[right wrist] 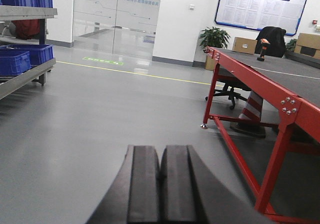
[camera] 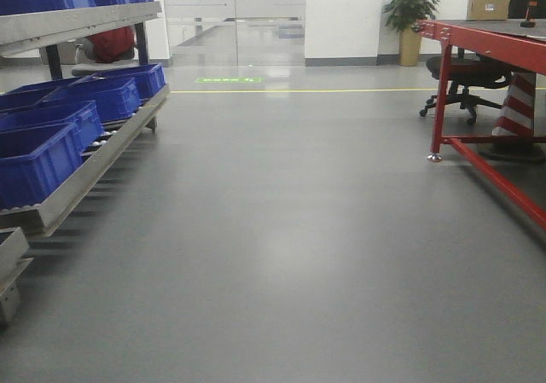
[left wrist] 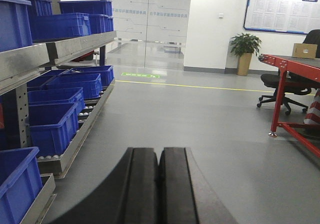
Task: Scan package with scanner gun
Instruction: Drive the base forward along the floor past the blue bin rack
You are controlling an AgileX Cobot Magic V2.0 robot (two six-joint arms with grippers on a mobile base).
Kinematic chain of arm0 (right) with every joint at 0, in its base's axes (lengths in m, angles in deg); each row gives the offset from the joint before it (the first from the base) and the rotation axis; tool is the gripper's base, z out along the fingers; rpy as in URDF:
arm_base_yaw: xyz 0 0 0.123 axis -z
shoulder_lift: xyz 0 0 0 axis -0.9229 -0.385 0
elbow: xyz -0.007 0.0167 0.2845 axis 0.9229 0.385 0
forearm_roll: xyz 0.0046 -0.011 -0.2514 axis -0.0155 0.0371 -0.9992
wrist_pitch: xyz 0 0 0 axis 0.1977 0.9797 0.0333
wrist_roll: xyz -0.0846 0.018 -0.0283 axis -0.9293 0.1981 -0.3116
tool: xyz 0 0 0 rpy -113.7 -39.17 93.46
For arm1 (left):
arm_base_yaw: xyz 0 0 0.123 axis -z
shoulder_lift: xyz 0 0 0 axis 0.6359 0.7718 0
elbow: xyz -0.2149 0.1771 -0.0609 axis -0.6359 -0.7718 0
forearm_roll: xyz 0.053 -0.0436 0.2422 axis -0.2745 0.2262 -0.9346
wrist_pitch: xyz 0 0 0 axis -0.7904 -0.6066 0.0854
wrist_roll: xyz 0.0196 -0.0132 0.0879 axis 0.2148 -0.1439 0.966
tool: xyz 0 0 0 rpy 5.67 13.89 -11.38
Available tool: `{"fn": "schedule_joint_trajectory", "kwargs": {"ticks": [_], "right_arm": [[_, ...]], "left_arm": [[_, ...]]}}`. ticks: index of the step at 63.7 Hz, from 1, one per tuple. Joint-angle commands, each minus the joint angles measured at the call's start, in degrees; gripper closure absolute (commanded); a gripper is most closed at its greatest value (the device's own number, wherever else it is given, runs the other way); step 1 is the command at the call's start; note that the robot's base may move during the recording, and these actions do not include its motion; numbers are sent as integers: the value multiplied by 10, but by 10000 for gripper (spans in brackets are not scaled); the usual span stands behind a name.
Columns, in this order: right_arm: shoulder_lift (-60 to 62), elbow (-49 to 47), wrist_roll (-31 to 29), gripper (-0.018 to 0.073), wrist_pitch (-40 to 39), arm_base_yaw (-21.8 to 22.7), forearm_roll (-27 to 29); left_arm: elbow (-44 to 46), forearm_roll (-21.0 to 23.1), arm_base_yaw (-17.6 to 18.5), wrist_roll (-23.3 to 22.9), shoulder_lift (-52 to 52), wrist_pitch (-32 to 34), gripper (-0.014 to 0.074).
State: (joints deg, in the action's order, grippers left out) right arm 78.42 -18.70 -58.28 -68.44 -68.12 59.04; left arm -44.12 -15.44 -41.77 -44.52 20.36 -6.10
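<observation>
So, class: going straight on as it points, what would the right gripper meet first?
Nothing near, it seems: the shut right gripper points along open grey floor, left of the red table, toward the far white wall; depth is unclear.

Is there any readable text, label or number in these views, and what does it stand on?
No text is legible.
Wall notice board: headline and printed sheets, too small to read.
Green floor marking: characters blurred.
Package: small label, too small to read.
</observation>
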Motion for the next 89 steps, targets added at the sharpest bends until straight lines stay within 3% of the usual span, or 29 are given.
{"fn": "schedule_joint_trajectory", "kwargs": {"ticks": [1, 89], "right_arm": [[2, 0, 0, 727, -13, 2, -3], [2, 0, 0, 727, -13, 1, -3]], "left_arm": [[1, 2, -1, 1, -2, 11, 708], [1, 2, -2, 1, -2, 11, 708]]}}
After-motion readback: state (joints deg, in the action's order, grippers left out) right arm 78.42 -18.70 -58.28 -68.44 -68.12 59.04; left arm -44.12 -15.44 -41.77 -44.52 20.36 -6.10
